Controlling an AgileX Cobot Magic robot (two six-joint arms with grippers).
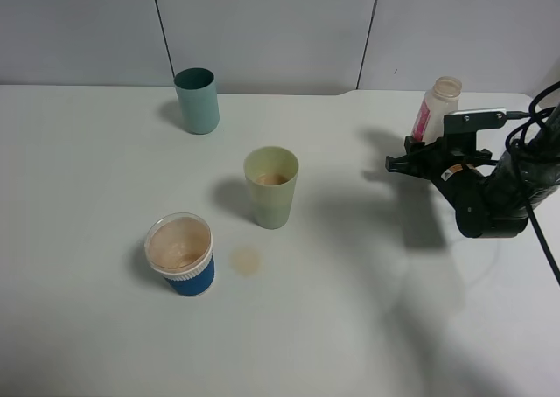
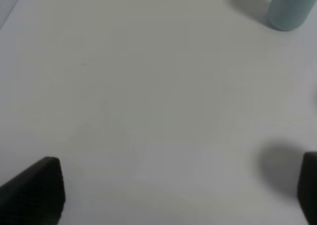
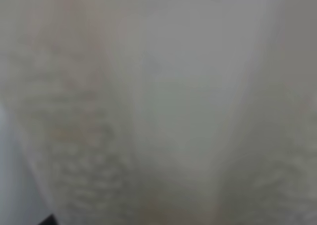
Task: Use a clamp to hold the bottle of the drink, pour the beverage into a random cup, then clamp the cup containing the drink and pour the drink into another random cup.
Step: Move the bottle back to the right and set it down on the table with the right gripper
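The right gripper point(image 1: 394, 163) is hovering above the white table point(image 1: 350, 309) with its black jaws pressed together and nothing between them, its tips pointing toward the middle of the table. The bottle point(image 1: 437, 107) is standing upright and capless just behind this gripper, on the far side of its grey-white housing; its base is hidden, so whether the two are touching cannot be told. Ahead of the fingertips and well apart from them, the yellow-green cup point(image 1: 271, 187) is standing upright with a little of the beverage point(image 1: 271, 178) showing inside. Farther out from the gripper, the blue cup point(image 1: 180, 255) with a white rim is holding the same pinkish-brown liquid, and a small pale stain point(image 1: 246, 260) is lying on the table between the two cups. The teal cup point(image 1: 197, 100) is standing farthest from the gripper, toward the back wall. The right wrist view is showing only a pale blur — nothing in it can be made out. The left gripper point(image 2: 173, 190) is hanging over bare table with its jaws spread wide and holding nothing; the teal cup point(image 2: 292, 7) is standing ahead of it, well apart.
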